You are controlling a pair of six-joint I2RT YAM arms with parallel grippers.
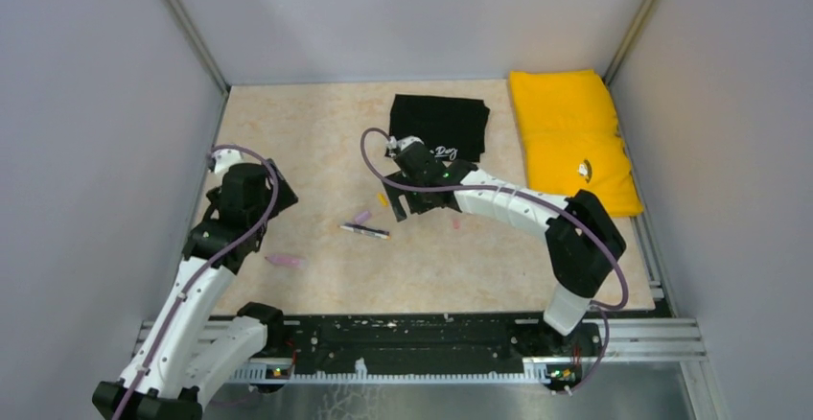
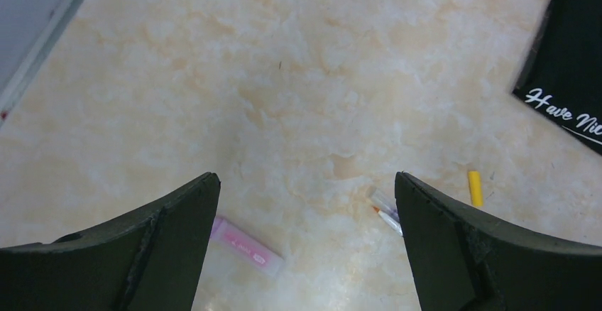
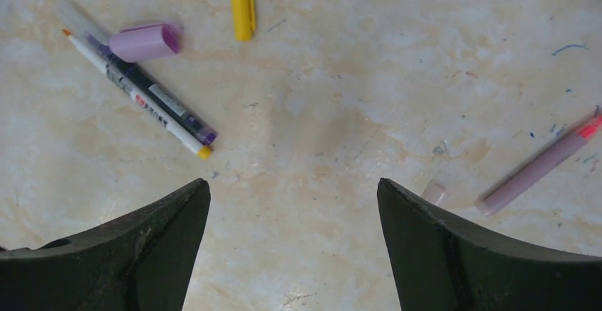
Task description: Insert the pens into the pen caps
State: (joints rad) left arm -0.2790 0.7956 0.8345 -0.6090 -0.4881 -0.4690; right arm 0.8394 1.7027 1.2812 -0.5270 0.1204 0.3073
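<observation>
Caught clearly only from the right wrist, beyond the wide-apart, empty right claw (image 3: pixel 292 183): a pink pen (image 3: pixel 539 167) well right of the black pen (image 3: pixel 142 98), purple cap (image 3: pixel 145 42) and yellow cap (image 3: pixel 241 6); from the left wrist, past the equally spread left claw (image 2: pixel 305 176), a pale pen (image 2: pixel 245 243) on the table (image 2: pixel 284 77).

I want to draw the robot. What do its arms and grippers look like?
The left arm and right arm are white with chunky black joints; a purple cable loops along each. The left gripper and right gripper have two dark, pointed fingers each.
</observation>
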